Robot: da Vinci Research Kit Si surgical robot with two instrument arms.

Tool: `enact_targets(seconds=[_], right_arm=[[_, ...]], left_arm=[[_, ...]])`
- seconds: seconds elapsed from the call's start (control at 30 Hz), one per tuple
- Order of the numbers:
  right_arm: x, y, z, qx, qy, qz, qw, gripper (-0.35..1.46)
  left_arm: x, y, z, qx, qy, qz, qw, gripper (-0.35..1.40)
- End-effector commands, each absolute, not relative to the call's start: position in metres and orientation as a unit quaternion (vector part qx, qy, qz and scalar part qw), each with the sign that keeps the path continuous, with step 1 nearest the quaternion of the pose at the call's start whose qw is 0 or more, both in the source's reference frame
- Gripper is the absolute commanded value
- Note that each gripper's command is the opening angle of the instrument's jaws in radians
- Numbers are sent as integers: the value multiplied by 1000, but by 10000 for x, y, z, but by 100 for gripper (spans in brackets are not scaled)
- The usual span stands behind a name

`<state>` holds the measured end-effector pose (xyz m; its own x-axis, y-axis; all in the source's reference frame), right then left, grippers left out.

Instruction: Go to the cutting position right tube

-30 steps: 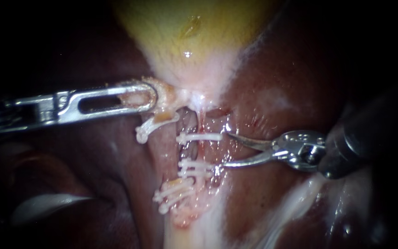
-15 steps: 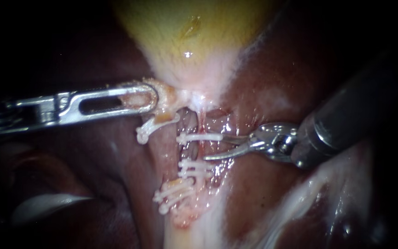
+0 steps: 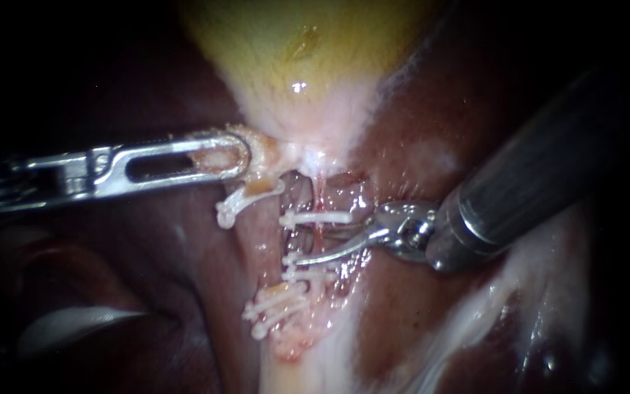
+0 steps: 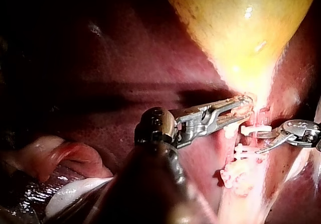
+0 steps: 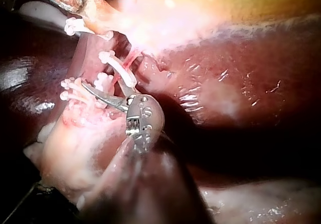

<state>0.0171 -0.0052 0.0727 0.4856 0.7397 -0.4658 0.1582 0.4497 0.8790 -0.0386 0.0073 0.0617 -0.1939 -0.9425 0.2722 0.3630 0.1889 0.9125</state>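
The right instrument [image 3: 304, 246] is coming in from the upper right, its thick dark shaft filling the nearest part of the endoscope view. Its two thin curved blades are standing spread, with a clear gap between them. They are reaching across the right tube [image 3: 313, 241], with the lower blade lying across the upper one of the two lower clips [image 3: 308, 267] and the upper blade sitting just under the upper clip [image 3: 316, 217]. The tube is running through the gap between the blades; whether either blade is pressing on it I cannot tell.

Just beside it, the left tube [image 3: 260, 244] is carrying its own white clips: one near its upper end [image 3: 242, 201] and a bunch lower down [image 3: 275, 303].

Farther in, the left instrument [image 3: 242, 155] is entering from the left. Its slotted jaws are pinching the narrow lower end of the gallbladder [image 3: 300, 66], where both tubes are meeting it. The left wrist view is showing tissue caught between the two jaws.

Beyond, the yellow gallbladder is widening upward, and the dark red liver [image 3: 432, 131] is lying around and behind it on both sides.
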Motion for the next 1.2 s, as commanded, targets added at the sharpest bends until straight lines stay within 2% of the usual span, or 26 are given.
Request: enact_targets(seconds=[0.03,0.2,0.33,0.53,0.83,1.2], right_arm=[[171,-52,727,487,471,203,707,134],[176,-52,728,512,500,190,672,133],[184,-53,728,522,515,178,657,129],[202,-59,734,523,519,168,655,129],[231,-76,751,512,528,174,655,131],[232,-71,749,508,534,183,651,131]], left_arm=[[-386,73,618,279,-519,-572,570,-35],[-386,73,620,279,-519,-572,570,-35],[-385,73,622,279,-520,-572,570,-35],[-384,74,626,279,-521,-571,570,-35],[-383,74,629,279,-521,-571,570,-35],[-384,74,629,278,-520,-571,571,-35]])
